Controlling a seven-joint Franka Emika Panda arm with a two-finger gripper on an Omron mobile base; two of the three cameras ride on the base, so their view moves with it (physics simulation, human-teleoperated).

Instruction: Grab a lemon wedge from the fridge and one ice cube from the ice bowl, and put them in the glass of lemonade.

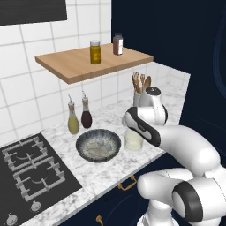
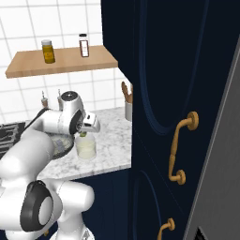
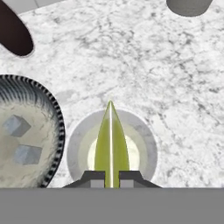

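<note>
The gripper point(image 3: 111, 175) hangs straight over the glass of lemonade point(image 3: 112, 144), its fingers point(image 3: 94, 177) pinching the lemon wedge point(image 3: 111, 140) by its thick end, so the pointed tip juts out over the pale drink. In the right base view the wedge point(image 2: 83, 134) shows as a small yellow-green speck just above the rim of the glass point(image 2: 86, 147), apart from the liquid.

The wedge looks light, soft and probably slick with juice; a firm squeeze could bruise it or make it slip, and the narrow pinch across its flat sides seems the right hold. It should drop cleanly once let go, as the glass mouth is wider than the wedge.

The ice bowl point(image 3: 54, 127) sits on the marble bench point(image 3: 175, 78) just beside the glass, with two cubes point(image 3: 16, 125) lying in it. An ice cube would be hard, wet and slippery, best taken across two opposite flat faces. That half of the task is not yet done.
</note>
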